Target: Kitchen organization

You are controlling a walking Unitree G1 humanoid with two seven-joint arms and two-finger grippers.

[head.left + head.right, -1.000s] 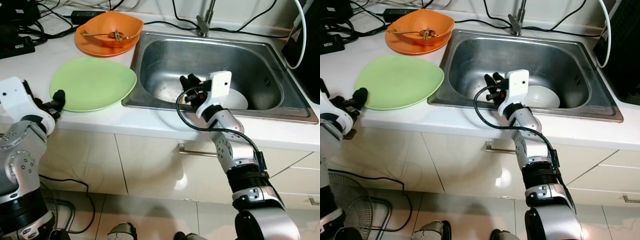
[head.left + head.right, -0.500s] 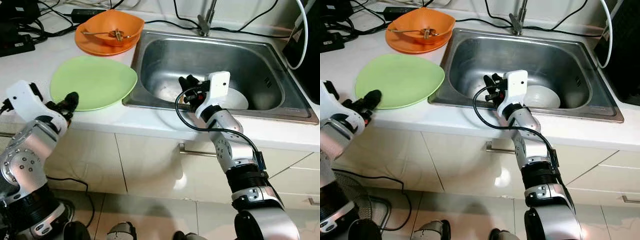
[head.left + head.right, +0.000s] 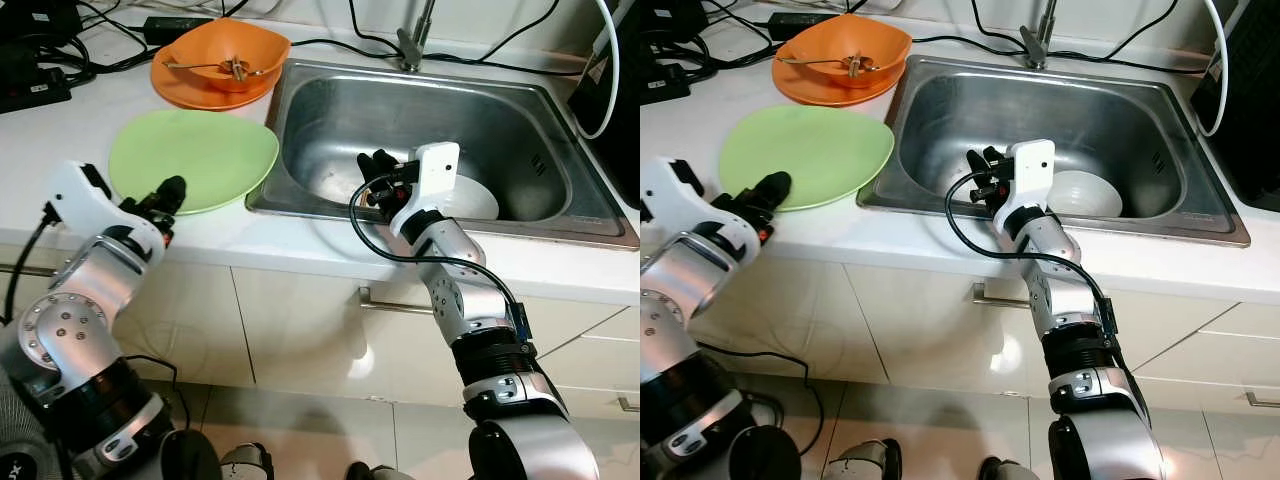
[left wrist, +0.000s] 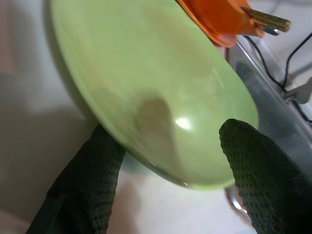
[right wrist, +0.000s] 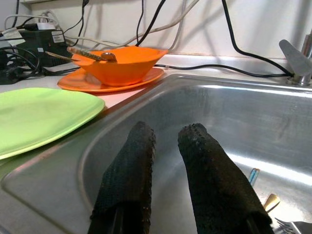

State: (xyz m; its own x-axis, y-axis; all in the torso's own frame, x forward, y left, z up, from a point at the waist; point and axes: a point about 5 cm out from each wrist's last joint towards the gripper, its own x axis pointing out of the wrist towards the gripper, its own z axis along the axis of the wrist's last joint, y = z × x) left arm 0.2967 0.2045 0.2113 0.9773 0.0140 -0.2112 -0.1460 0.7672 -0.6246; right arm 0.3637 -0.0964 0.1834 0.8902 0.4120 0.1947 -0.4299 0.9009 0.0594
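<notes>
Two black fingers (image 4: 87, 190) of the left gripper (image 3: 165, 197) were spread wide at the near rim of the green plate (image 3: 195, 158), one low beside its underside, the other toward its upper face, not yet closed on it. That plate lay flat on the white surface (image 3: 60, 125) near its front edge, just beside the sink (image 3: 590, 215). It looked stiff, light and glossy, so probably slippery; pinching the thin rim from the front seemed the likeliest hold. Behind it stood an orange bowl (image 3: 228, 50) on an orange plate (image 3: 175, 88). Above the sink, the right gripper (image 3: 375, 170) hovered with its fingers nearly together, holding nothing, beside a white bowl (image 3: 472, 200).
</notes>
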